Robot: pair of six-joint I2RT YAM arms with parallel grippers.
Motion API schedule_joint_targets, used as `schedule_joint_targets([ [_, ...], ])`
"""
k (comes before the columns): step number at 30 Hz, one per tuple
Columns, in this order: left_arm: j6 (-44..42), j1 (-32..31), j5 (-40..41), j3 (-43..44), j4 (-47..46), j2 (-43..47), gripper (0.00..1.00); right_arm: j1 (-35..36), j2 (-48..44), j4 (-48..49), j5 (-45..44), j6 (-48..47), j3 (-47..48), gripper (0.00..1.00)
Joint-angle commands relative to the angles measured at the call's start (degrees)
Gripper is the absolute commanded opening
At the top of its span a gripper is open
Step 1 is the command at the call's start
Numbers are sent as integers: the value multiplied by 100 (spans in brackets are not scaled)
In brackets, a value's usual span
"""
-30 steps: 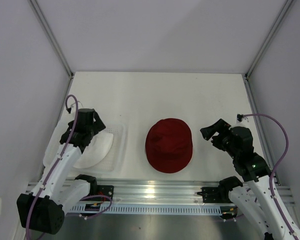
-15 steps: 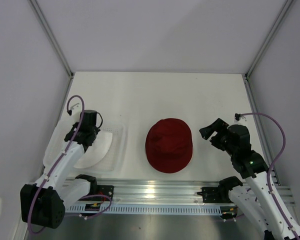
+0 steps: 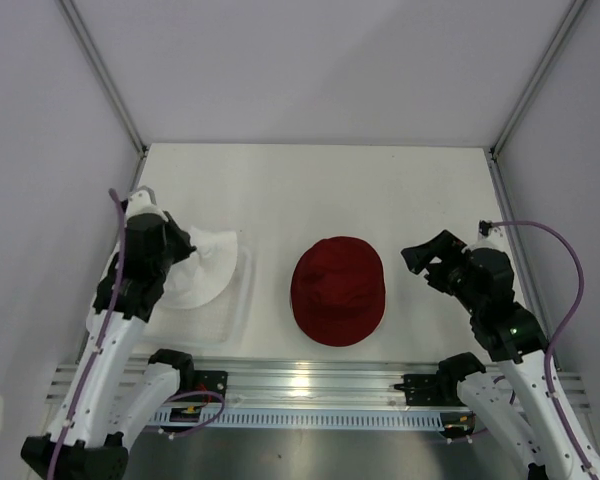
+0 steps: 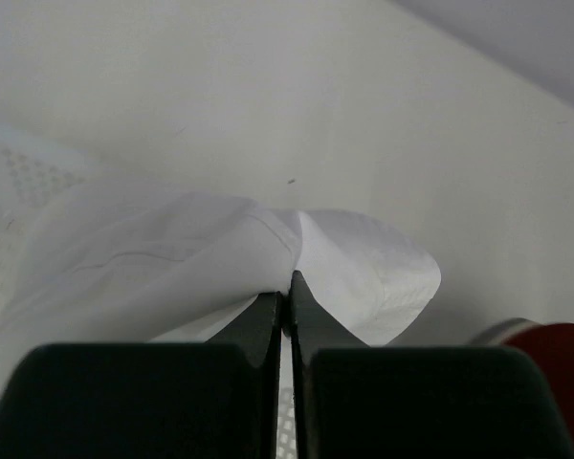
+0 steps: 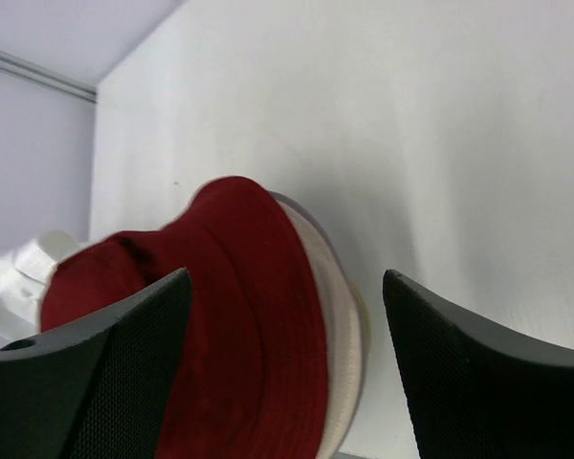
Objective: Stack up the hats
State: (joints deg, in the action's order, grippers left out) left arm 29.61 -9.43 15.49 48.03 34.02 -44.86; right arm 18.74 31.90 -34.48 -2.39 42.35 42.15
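1. Near-left on the table point(image 3: 310, 190), a shallow clear tray point(image 3: 230, 305) lies beside the left arm.
2. Over the tray's far part, the left gripper point(image 4: 287, 292) is pinched tight on a fold of the white hat point(image 3: 208, 270), which is bunched and creased.
3. Midway along the near edge, the dark red hat point(image 3: 337, 290) sits crown-up on the beige hat point(image 5: 342, 325), of which only the rim shows.
4. Just right of them, the right gripper point(image 3: 417, 266) gapes wide, holding nothing.

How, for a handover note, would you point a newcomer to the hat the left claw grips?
Find the clear tray at the table's left edge. Over it the left claw is shut on a fold of the white hat. It alone is white; the dark red hat sits mid-table atop a beige hat.
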Motion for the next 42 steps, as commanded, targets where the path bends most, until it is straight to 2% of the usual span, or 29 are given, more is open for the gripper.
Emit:
schedule_joint_targets([
  [1, -587, 29, -1449, 953, 375, 346, 1, -20, 18, 363, 177, -166, 592, 84],
  [4, -465, -94, -2425, 1331, 430, 469, 1, -20, 79, 644, 564, -52, 882, 85],
  [6, -202, -392, -3004, 1402, 124, 557, 1, -29, 132, 871, 670, 98, 1092, 85],
  [8, -105, -899, -3122, 1515, -158, 558, 1, -20, 176, 1021, 854, 177, 1216, 85],
  [11, -95, -1655, -3025, 1823, -361, 304, 1, -11, 316, 1268, 1249, 388, 1462, 86],
  [16, -69, -2535, -2973, 2253, -834, -268, 1, 33, 335, 1979, 2154, 1205, 1375, 90],
  [25, -25, -3590, -2797, 2922, -1249, -1287, 1, 165, -87, 2296, 2321, 1899, 857, 91],
  [28, -25, -3863, -2630, 3151, -1240, -1586, 1, 200, -96, 2533, 2577, 2224, 619, 92],
  [34, 10, -4312, -2226, 3414, -1301, -1973, 1, 235, -280, 2569, 2533, 2620, 250, 92],
  [39, 45, -4506, -2164, 3546, -1363, -2246, 1, 270, -404, 3245, 2612, 3418, -206, 93],
  [42, 10, -4637, -2076, 3625, -1380, -2369, 1, 332, -395, 3378, 2472, 3535, -365, 92],
])
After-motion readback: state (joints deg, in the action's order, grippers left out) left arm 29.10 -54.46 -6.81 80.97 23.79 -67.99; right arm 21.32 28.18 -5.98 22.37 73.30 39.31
